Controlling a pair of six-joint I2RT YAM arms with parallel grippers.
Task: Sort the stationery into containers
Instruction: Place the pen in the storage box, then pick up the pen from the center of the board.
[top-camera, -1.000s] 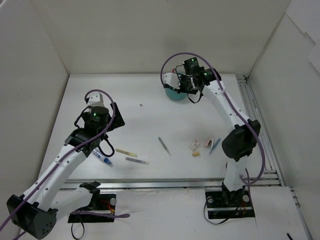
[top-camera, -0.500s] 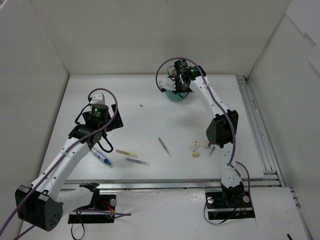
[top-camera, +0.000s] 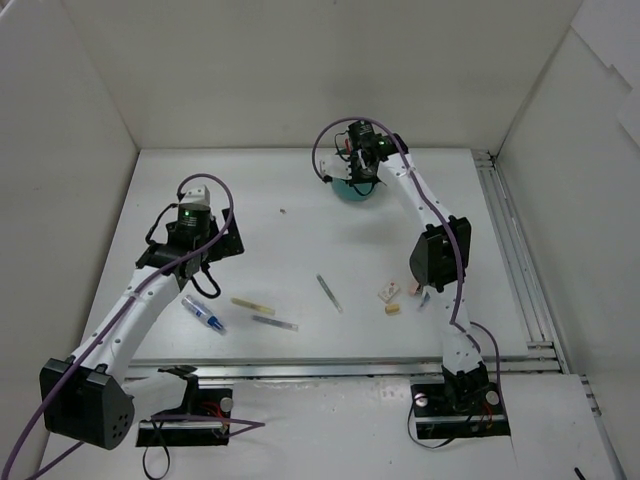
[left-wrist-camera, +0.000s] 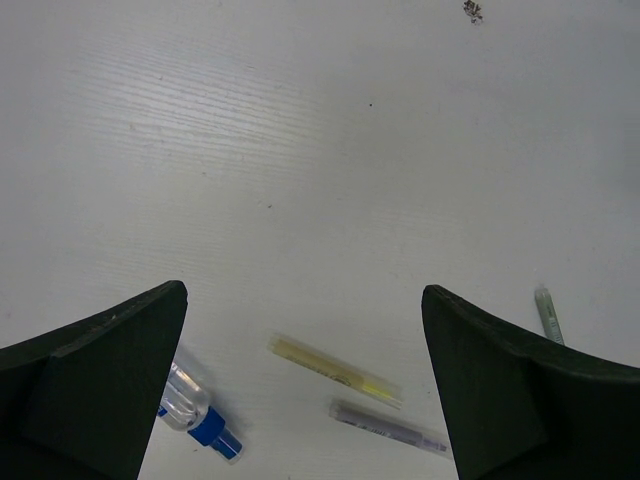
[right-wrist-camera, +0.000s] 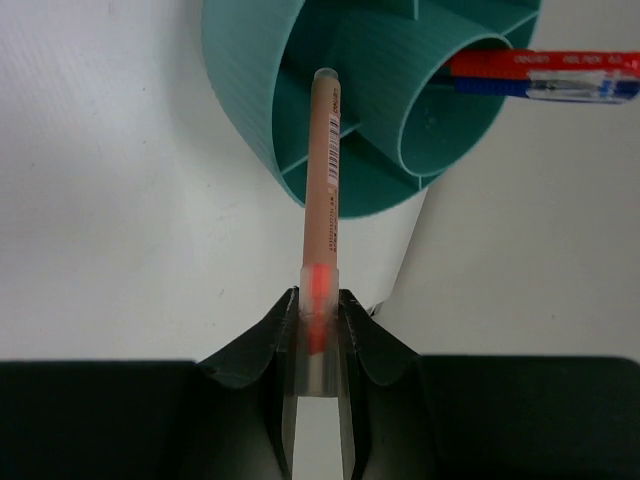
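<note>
Spread wide, the fingers of the left gripper hang over the table. A blue-and-white pen lies just beside the left finger, and a yellow pen and a grey pen lie between the two. The right gripper pinches the capped end of an orange pen, whose far end reaches over a ring compartment of the teal cup ahead. A red pen and a blue pen jut from its central well, ahead-right.

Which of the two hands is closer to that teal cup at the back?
Right. The right hand hangs beside the teal cup, gripping an orange pen whose tip is over a ring compartment. The left hand is open, far off near the yellow pen.
</note>
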